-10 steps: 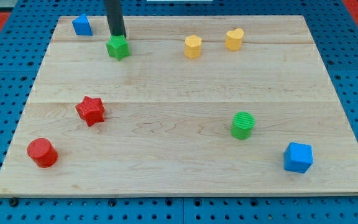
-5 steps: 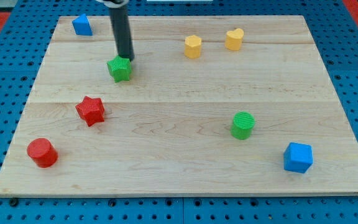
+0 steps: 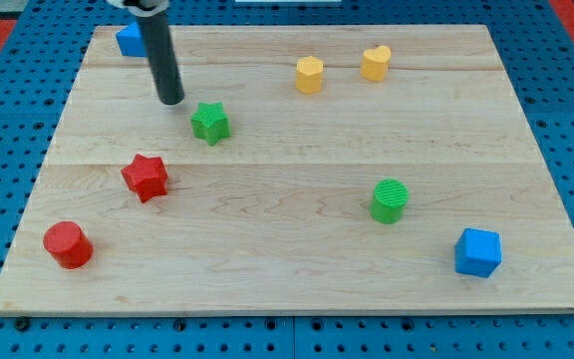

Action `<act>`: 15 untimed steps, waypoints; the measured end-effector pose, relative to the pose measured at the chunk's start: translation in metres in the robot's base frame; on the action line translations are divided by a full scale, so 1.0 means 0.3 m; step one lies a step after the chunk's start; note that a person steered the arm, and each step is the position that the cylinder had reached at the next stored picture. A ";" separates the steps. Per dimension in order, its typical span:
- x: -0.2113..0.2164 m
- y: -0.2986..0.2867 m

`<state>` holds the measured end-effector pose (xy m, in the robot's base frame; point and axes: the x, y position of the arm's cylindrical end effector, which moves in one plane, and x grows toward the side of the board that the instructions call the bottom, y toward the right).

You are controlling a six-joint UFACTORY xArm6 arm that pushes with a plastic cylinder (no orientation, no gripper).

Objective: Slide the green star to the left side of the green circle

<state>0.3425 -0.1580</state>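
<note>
The green star point(image 3: 209, 123) lies on the wooden board point(image 3: 297, 269), left of centre in the upper half. The green circle point(image 3: 390, 200) stands at the lower right, far from the star. My tip point(image 3: 171, 101) rests on the board just up and to the left of the green star, a small gap apart from it. The dark rod rises from the tip toward the view's top.
A blue block point(image 3: 130, 40) sits at the top left, partly behind the rod. A red star point(image 3: 145, 178) and a red circle point(image 3: 68, 244) lie at the left. A yellow hexagon point(image 3: 310, 75) and a yellow heart point(image 3: 375, 62) are at the top. A blue cube point(image 3: 478, 251) is at the lower right.
The green star has slid down and to the right, from near the top edge toward the board's middle. My tip has pulled back to the left, off the star.
</note>
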 end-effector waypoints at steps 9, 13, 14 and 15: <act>0.543 0.660; 0.590 0.852; 0.657 0.908; 0.634 1.041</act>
